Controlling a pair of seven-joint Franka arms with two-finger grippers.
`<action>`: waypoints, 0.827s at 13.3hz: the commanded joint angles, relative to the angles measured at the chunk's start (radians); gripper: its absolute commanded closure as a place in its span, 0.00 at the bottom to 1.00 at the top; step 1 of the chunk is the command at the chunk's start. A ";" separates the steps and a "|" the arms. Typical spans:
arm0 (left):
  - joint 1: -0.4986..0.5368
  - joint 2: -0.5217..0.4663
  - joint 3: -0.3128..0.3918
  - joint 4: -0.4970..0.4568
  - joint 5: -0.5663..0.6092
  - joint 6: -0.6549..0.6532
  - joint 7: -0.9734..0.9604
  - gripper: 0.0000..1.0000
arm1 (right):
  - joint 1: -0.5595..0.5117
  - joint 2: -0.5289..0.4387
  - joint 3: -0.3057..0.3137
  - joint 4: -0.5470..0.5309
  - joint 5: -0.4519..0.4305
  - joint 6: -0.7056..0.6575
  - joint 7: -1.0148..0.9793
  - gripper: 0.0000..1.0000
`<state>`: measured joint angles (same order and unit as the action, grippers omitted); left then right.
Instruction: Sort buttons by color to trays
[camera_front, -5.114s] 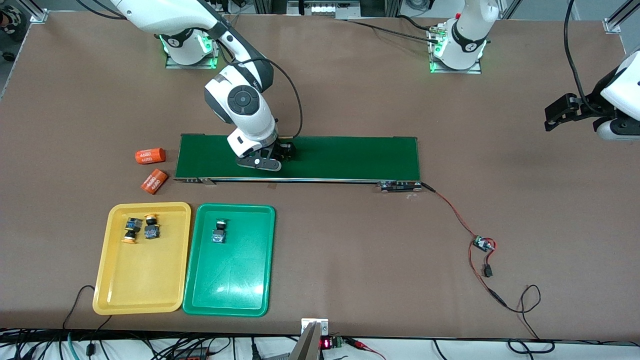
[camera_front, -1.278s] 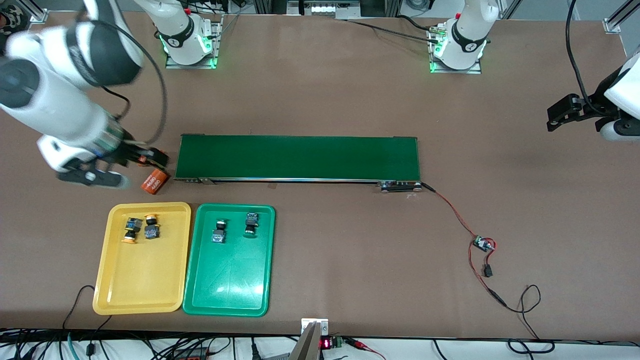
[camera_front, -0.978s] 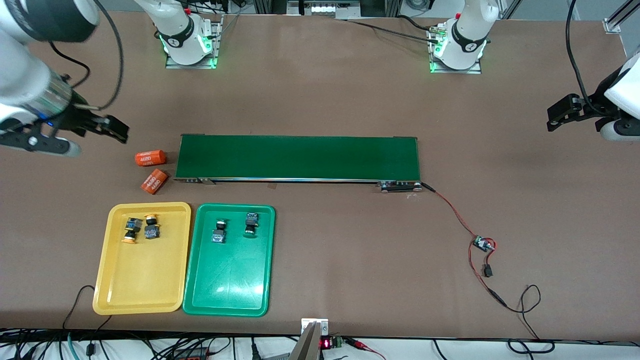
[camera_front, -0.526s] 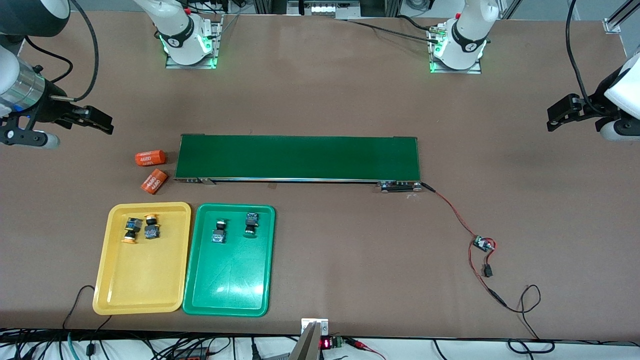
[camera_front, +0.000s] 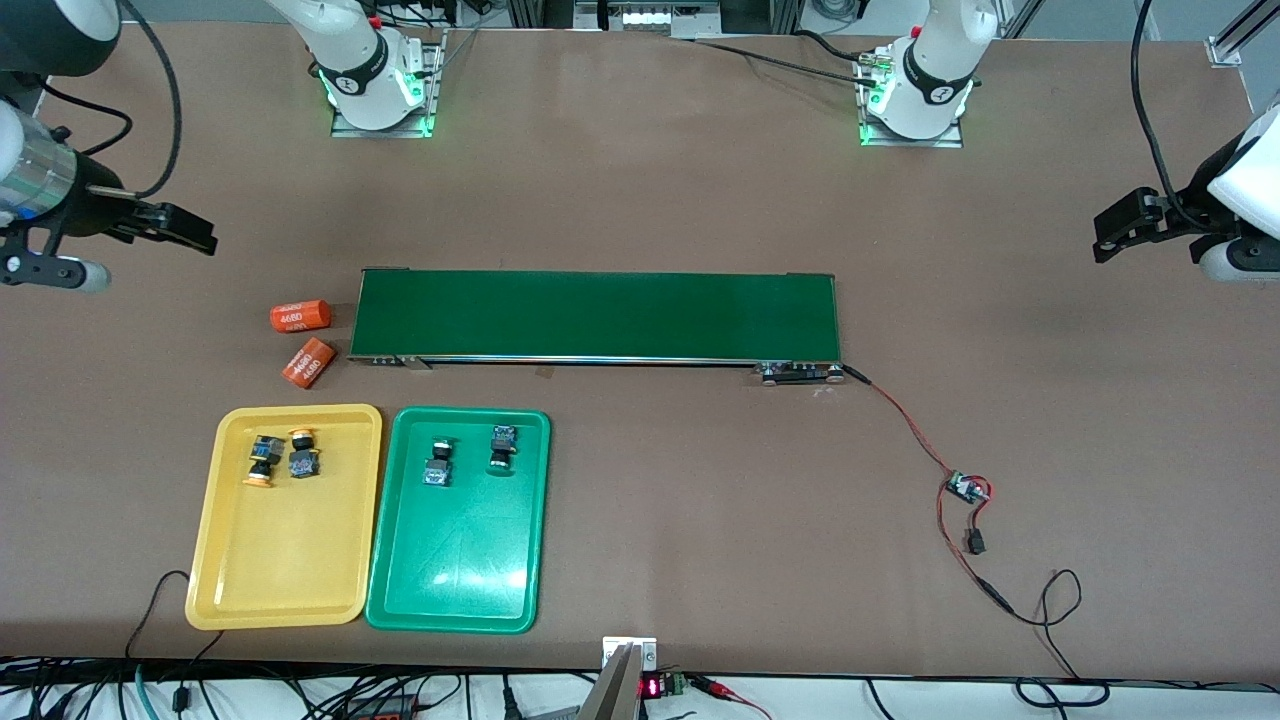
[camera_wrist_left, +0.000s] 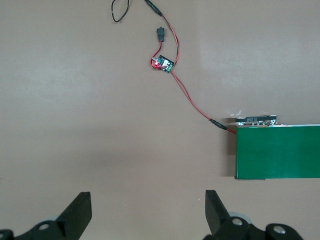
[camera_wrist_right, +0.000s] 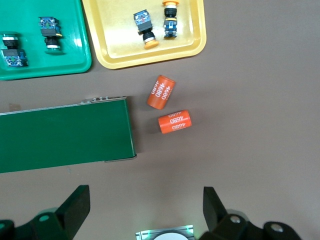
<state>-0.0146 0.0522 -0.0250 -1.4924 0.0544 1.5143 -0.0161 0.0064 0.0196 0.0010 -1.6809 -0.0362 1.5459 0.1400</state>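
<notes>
Two buttons with yellow-orange caps (camera_front: 262, 460) (camera_front: 302, 455) lie in the yellow tray (camera_front: 285, 540). Two buttons with green caps (camera_front: 438, 462) (camera_front: 502, 447) lie in the green tray (camera_front: 455, 560) beside it. The right wrist view shows both trays (camera_wrist_right: 130, 55) (camera_wrist_right: 65, 60) with these buttons (camera_wrist_right: 144, 27) (camera_wrist_right: 50, 32) inside. My right gripper (camera_front: 190, 232) (camera_wrist_right: 145, 192) hangs open and empty over bare table at the right arm's end, well away from the trays. My left gripper (camera_front: 1105, 235) (camera_wrist_left: 147, 197) waits open and empty over bare table at the left arm's end.
A long dark-green conveyor belt (camera_front: 595, 315) crosses the middle of the table. Two orange cylinders (camera_front: 300, 315) (camera_front: 308, 362) lie off its end, farther from the front camera than the yellow tray. A red wire with a small board (camera_front: 965, 488) trails from the belt's other end.
A second green-capped button has come to lie in the green tray. The right arm has swung away from the belt and trays toward its end of the table. The left arm has not moved.
</notes>
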 joint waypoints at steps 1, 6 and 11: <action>0.002 0.000 -0.003 0.008 -0.014 -0.005 -0.005 0.00 | 0.040 -0.007 -0.038 0.009 0.016 -0.017 -0.019 0.00; 0.004 0.000 -0.003 0.008 -0.014 -0.006 -0.005 0.00 | 0.047 0.026 -0.033 0.063 0.013 -0.038 -0.025 0.00; 0.004 0.000 -0.003 0.008 -0.014 -0.006 -0.005 0.00 | 0.063 0.026 -0.033 0.063 0.016 -0.041 -0.020 0.00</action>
<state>-0.0146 0.0522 -0.0254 -1.4924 0.0541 1.5143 -0.0161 0.0599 0.0347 -0.0188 -1.6468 -0.0362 1.5312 0.1313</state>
